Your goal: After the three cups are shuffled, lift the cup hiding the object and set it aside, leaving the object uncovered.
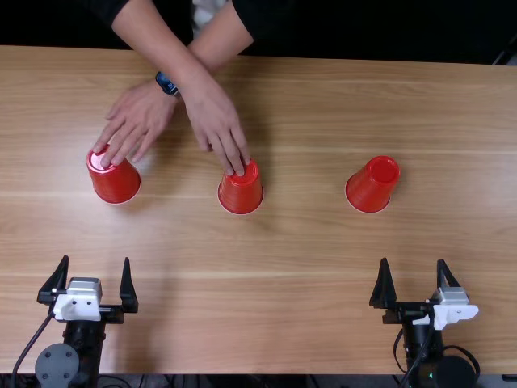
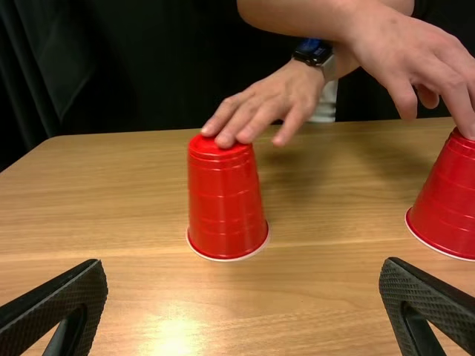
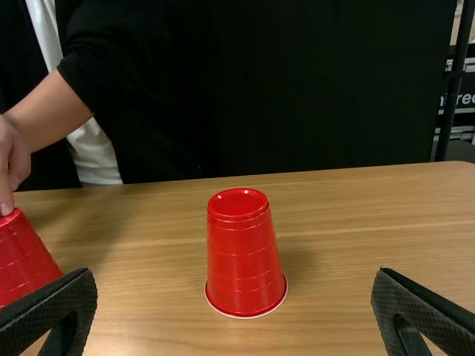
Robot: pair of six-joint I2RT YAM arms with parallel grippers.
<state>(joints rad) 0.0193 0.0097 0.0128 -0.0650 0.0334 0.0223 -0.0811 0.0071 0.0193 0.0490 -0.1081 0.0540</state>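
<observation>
Red cups, three in all, stand upside down in a row on the light wooden desk (image 1: 323, 97): the left cup (image 1: 114, 179), the middle cup (image 1: 241, 190) and the right cup (image 1: 373, 184), well apart. What they cover is hidden. A person's forearms cross above them, one hand (image 1: 136, 120) fingering the left cup's top, the other hand (image 1: 215, 121) the middle cup's. Towards the near edge, the left pincer (image 1: 95, 260) and right pincer (image 1: 412, 262) gape wide, holding nothing.

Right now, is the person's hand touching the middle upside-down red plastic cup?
Touching. In the top view, the hand rests fingertips on the middle red plastic cup.
</observation>
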